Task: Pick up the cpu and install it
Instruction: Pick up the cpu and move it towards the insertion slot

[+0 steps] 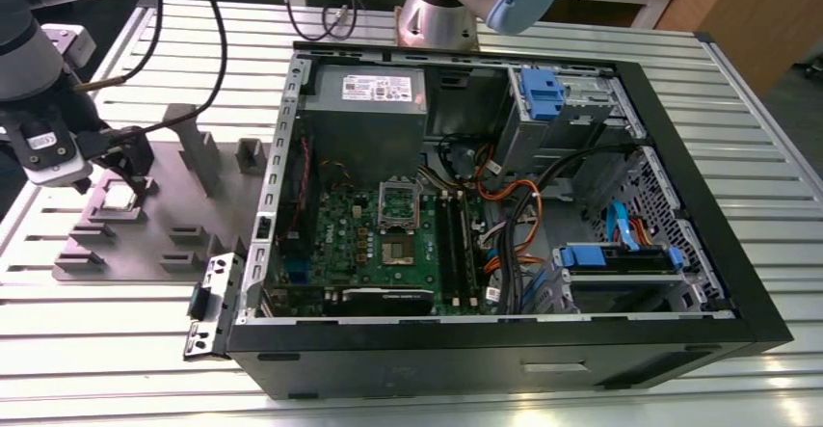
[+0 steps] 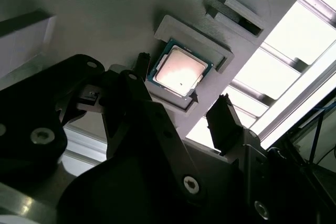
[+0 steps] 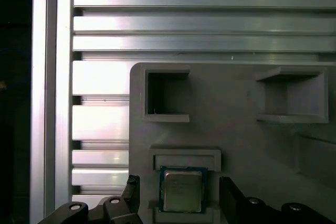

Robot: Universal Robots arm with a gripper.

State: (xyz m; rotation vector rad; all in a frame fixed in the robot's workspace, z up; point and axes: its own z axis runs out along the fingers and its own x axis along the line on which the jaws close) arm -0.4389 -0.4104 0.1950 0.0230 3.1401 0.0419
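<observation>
The cpu (image 3: 181, 191) is a small square chip with a silvery top, lying flat in a raised holder on the grey fixture plate (image 3: 236, 140). In the second wrist view the cpu (image 2: 180, 71) sits between two dark fingertips (image 2: 224, 115). My gripper (image 3: 181, 199) is open, its jaws on either side of the chip and not touching it. In the exterior view the gripper (image 1: 131, 178) hangs low over the fixture plate (image 1: 168, 239) at the exterior view's left, outside the computer case. The green motherboard (image 1: 373, 253) lies inside the case, with its socket frame (image 1: 397, 205) raised.
The open black computer case (image 1: 515, 350) takes up the middle of the slatted metal table (image 1: 116, 350). Upright posts (image 1: 193, 147) and empty pockets (image 3: 165, 95) stand on the fixture plate near the gripper. A second arm's base (image 1: 444, 13) stands behind the case.
</observation>
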